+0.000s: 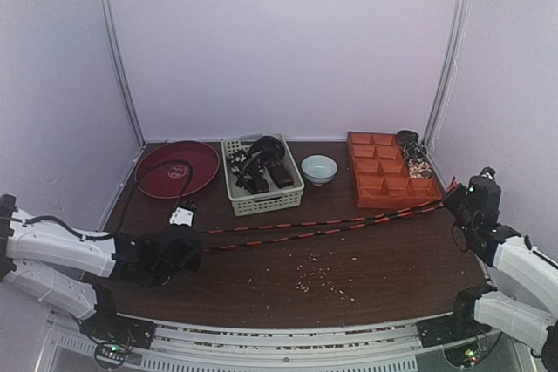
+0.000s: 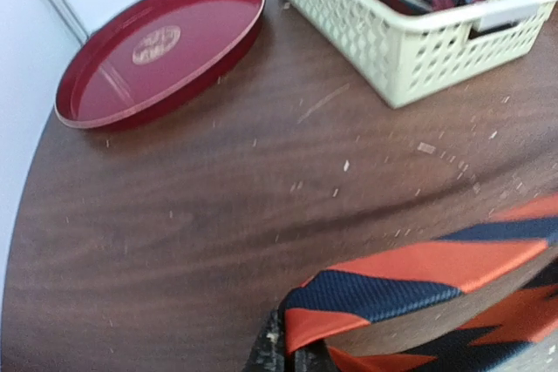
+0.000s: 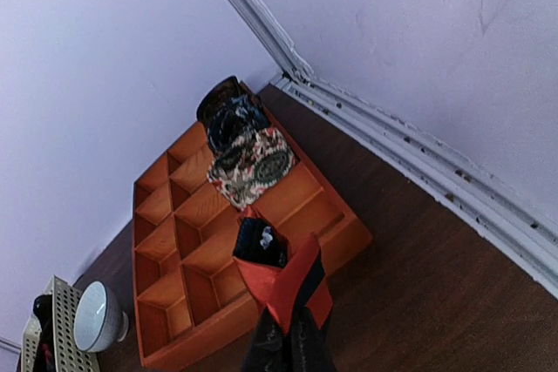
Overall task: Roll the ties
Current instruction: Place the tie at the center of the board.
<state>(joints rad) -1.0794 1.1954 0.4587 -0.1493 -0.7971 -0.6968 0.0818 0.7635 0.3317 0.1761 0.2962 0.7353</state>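
Presently, the left gripper (image 1: 185, 248) is clamped on one end of the striped tie (image 1: 314, 229), at the near left of the basket (image 1: 266, 208). The right gripper (image 1: 457, 201) pinches the other end, well to the basket's right. Between them the tie runs doubled, two strands passing just in front of the basket. They are held above the table (image 1: 392, 259).

Spare ties (image 1: 261, 167) lie inside the basket. Rolled ties (image 1: 416, 161) sit in the organiser (image 1: 384, 200) to the basket's right.

Assessment: the tie is stretched, not yet rolled.

Recommendation: keep both strands aligned and lightly taut, lay them flat, then roll from one end in even turns. Twist or slack would likely skew the roll. Crumbs (image 1: 312, 274) in front of the basket may catch in the fabric.
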